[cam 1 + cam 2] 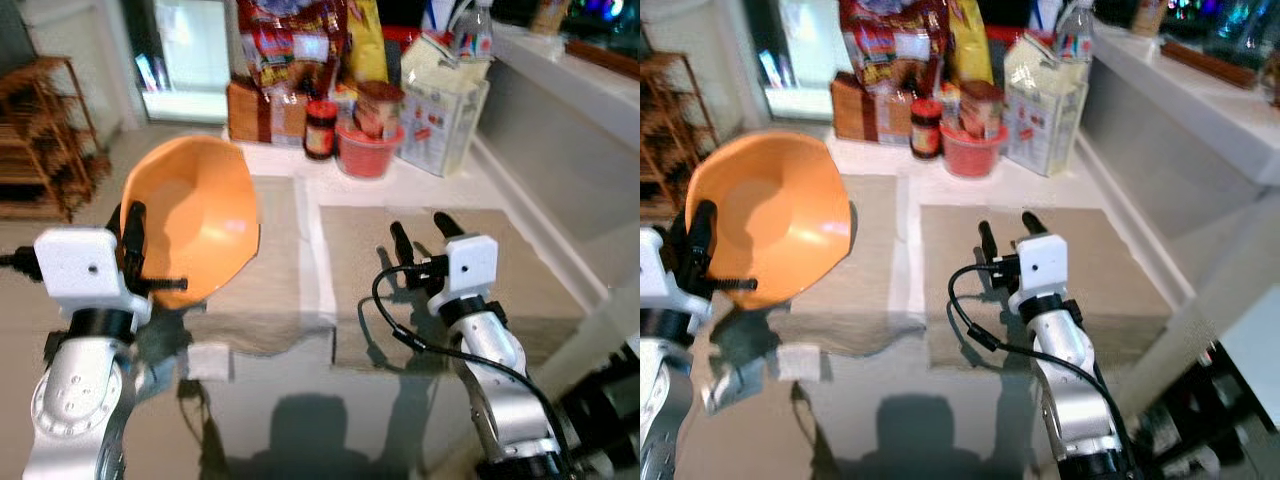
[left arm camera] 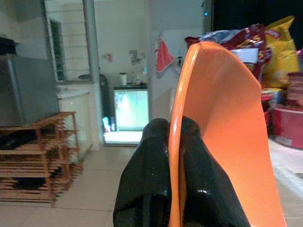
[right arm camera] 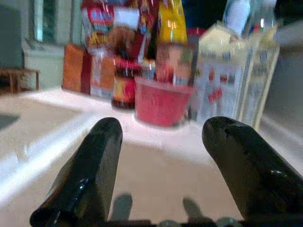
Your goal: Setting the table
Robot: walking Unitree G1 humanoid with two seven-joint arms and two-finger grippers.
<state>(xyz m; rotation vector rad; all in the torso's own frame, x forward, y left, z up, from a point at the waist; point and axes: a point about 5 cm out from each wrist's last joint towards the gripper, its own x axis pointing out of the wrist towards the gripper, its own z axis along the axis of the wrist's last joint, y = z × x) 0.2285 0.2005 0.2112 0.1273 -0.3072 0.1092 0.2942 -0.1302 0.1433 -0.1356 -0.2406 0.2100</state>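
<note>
Clamped on the rim of the orange bowl (image 1: 195,215), the left gripper (image 2: 177,175) has its 2 black fingers pressed against either side of the thin wall, one inside and one outside, and it holds the bowl tilted up on edge above the near left part of the table (image 1: 300,400). The bowl's open face is turned toward the middle of the table, and it hangs over the left edge of the left placemat (image 1: 280,250) without resting on it. The right gripper (image 1: 420,232) hovers low over the right placemat (image 1: 500,270) with its fingers spread wide apart and nothing between them. At the far edge of the table stands a cluster of groceries: a red tub (image 1: 365,150), a dark jar (image 1: 320,128), a white carton (image 1: 445,115), snack bags (image 1: 290,40) and a water bottle (image 1: 473,30). Judging by this, the step in hand is carrying the bowl to its place setting. The next move calls for backing away from the table with the bowl still held tilted in the left gripper. The tilt is steep, so the wrist needs to roll before any later descent, or the bowl could land on its rim and tip.
</note>
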